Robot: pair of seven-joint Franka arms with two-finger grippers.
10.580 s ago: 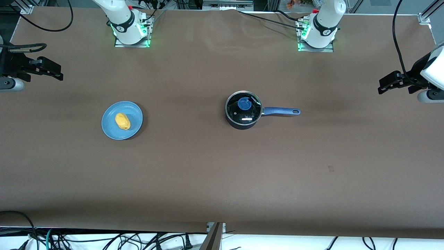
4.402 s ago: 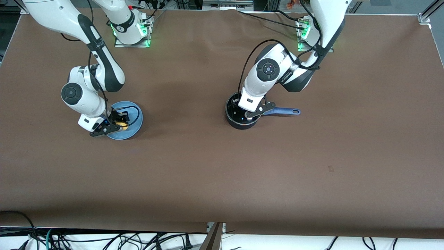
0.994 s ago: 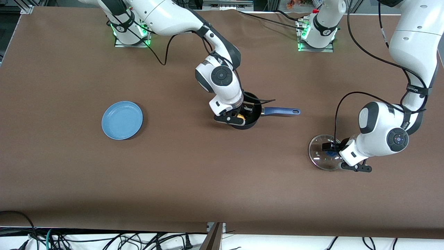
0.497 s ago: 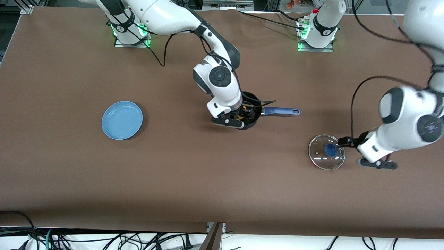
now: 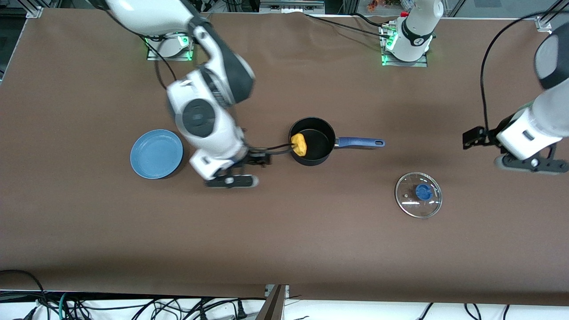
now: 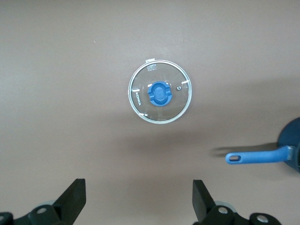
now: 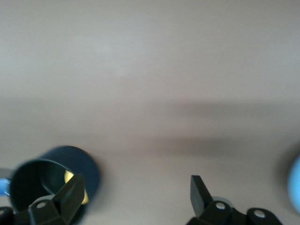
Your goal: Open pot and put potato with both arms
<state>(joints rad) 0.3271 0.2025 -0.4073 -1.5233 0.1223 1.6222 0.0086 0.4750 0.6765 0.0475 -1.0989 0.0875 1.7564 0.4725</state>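
The black pot stands open mid-table, its blue handle pointing toward the left arm's end. The yellow-orange potato lies inside it. The glass lid with its blue knob lies flat on the table, nearer the front camera than the pot. My right gripper is open and empty, over the table between the plate and the pot. Its wrist view shows the pot and the potato. My left gripper is open and empty, raised over the table. Its wrist view shows the lid.
An empty light-blue plate lies toward the right arm's end; its edge shows in the right wrist view. The pot handle shows in the left wrist view. Brown table cover all around.
My right gripper has let go of the potato in the pot and pulled back toward the plate. My left gripper has left the lid on the table and risen away.
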